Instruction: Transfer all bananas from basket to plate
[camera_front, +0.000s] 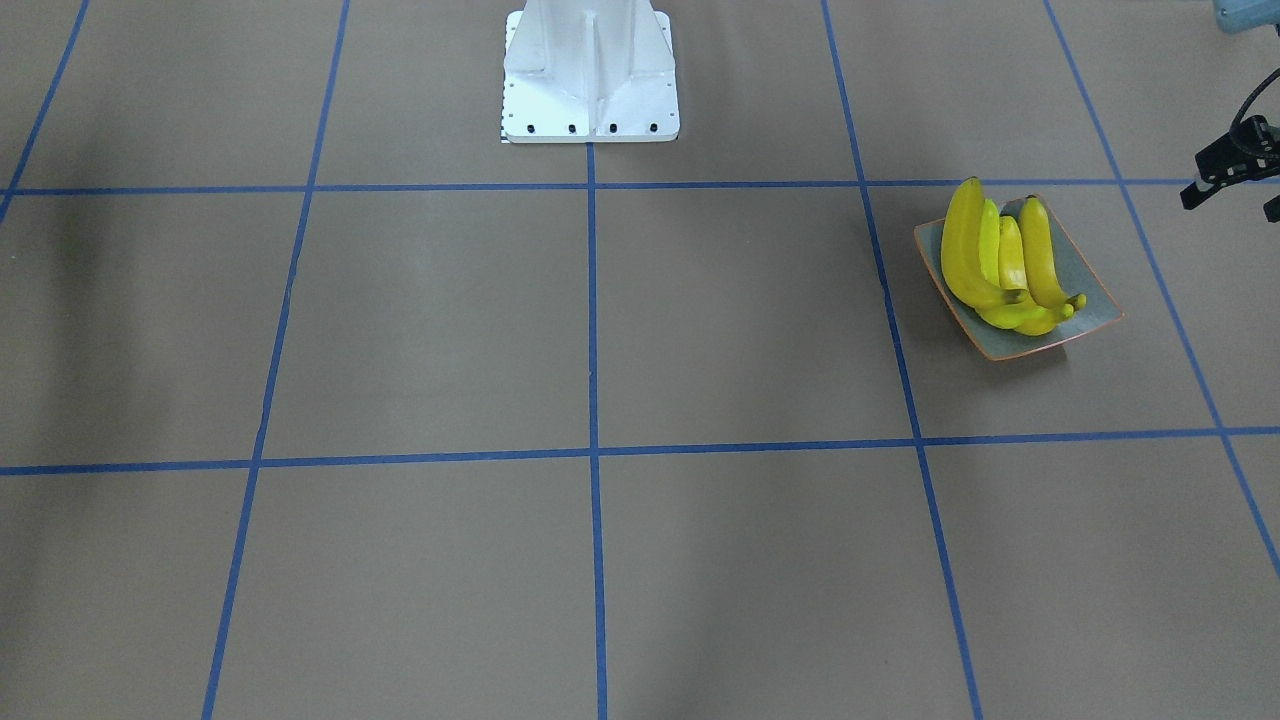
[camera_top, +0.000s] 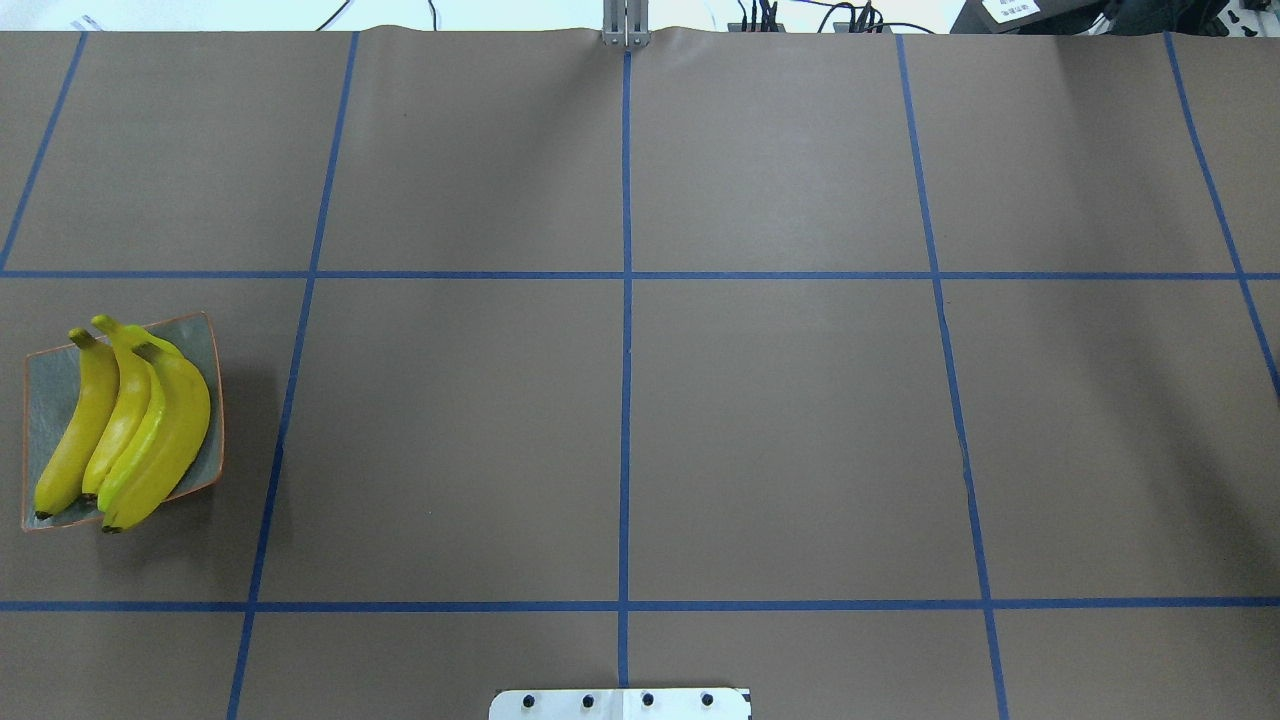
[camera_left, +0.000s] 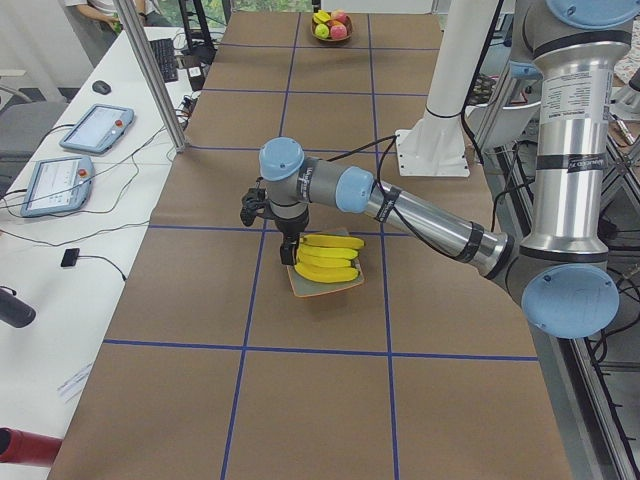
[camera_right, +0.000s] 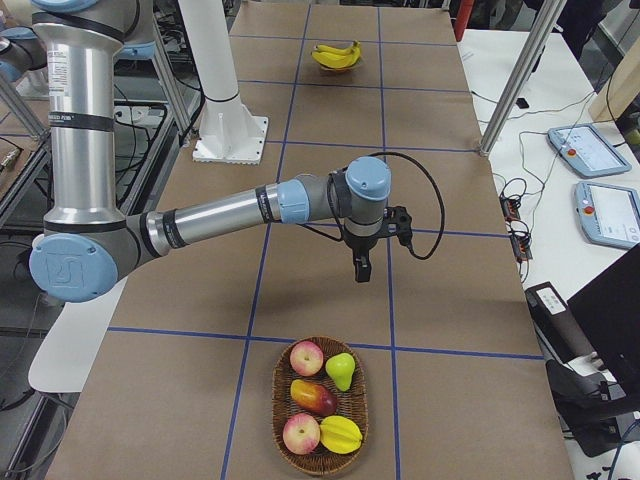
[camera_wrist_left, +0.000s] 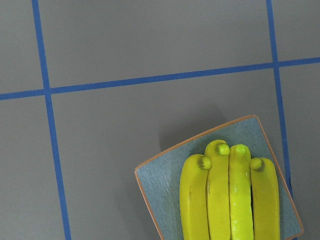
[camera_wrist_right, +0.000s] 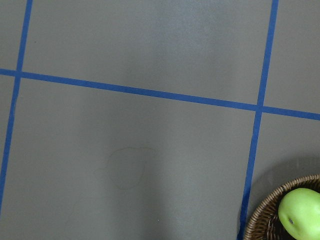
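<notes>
Step in hand: transfer complete, by the look of it. All four bananas (camera_top: 130, 430) lie on the plate (camera_top: 45, 400), which sits on the robot's left side of the table. The basket (camera_right: 277, 405), on the robot's right side, holds only other fruit (camera_right: 307, 357); no banana shows in it.

Next move: judged to be none on the bananas. At most, lift both arms clear without brushing the plate.

Orientation: the bananas lie side by side, touching, with their long axes running roughly away from the robot, on a slight slant. The stems point to the far side and the dark tips point toward the robot (one tip overhangs the near rim).

Left gripper (camera_left: 288, 243): hangs just beside the plate, above the table. Nothing is seen in it, and it is wide open.

Right gripper (camera_right: 360, 265): hangs over bare table, apart from the basket. Nothing is seen in it, and it is wide open.
</notes>
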